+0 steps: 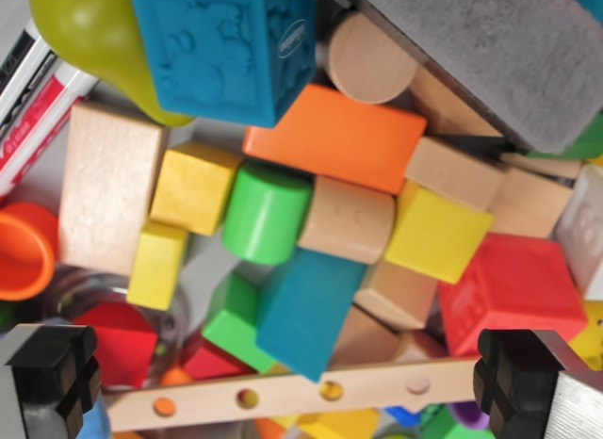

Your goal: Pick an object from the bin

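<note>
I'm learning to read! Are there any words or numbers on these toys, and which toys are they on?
Nothing here can be read for sure.
Blue embossed block: a small oval logo on its side, too blurred to read.
Marker pens at the wrist view's left: red and white labels with print, too blurred to read.
White block at the right edge: raised shapes, cannot tell what.
The wooden blocks show no words.

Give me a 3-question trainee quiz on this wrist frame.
1. True or false: the gripper is shut on a block.
2. What lies between the fingers? A) green cylinder B) wooden strip with holes C) orange block
3. Fill in: the cylinder right of the green one is ____ wood.

Key: 1 false, the jaws stand wide apart. 2 B. 3 plain.
</note>
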`<state>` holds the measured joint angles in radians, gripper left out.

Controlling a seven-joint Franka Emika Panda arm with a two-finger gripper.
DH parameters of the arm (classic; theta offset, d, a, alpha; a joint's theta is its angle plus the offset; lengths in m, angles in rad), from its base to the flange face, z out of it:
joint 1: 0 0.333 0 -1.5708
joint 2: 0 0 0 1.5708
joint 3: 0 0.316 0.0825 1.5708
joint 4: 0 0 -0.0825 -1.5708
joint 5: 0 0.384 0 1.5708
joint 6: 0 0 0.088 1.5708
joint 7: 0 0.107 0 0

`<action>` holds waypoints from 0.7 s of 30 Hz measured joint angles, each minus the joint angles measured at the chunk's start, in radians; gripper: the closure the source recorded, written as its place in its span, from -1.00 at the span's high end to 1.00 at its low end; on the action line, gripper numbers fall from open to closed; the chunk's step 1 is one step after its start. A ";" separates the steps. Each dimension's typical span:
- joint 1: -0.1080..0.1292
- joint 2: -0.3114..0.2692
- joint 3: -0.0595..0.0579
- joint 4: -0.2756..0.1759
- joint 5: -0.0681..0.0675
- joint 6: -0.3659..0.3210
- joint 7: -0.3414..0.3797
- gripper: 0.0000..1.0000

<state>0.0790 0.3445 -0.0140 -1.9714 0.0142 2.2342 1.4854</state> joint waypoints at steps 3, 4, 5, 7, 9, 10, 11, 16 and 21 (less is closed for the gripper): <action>0.007 0.014 0.000 0.004 0.002 0.013 0.042 1.00; 0.009 0.019 0.000 0.006 0.003 0.019 0.058 1.00; 0.012 0.024 0.000 0.007 0.004 0.023 0.073 1.00; 0.016 0.034 0.000 0.009 0.006 0.033 0.102 1.00; 0.021 0.044 0.000 0.012 0.007 0.043 0.131 1.00; 0.024 0.049 0.000 0.013 0.008 0.047 0.147 1.00; 0.026 0.054 0.000 0.015 0.008 0.052 0.162 1.00; 0.038 0.078 -0.001 0.025 0.012 0.072 0.233 1.00; 0.050 0.103 -0.002 0.035 0.014 0.094 0.304 1.00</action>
<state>0.1285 0.4474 -0.0157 -1.9367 0.0282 2.3286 1.7899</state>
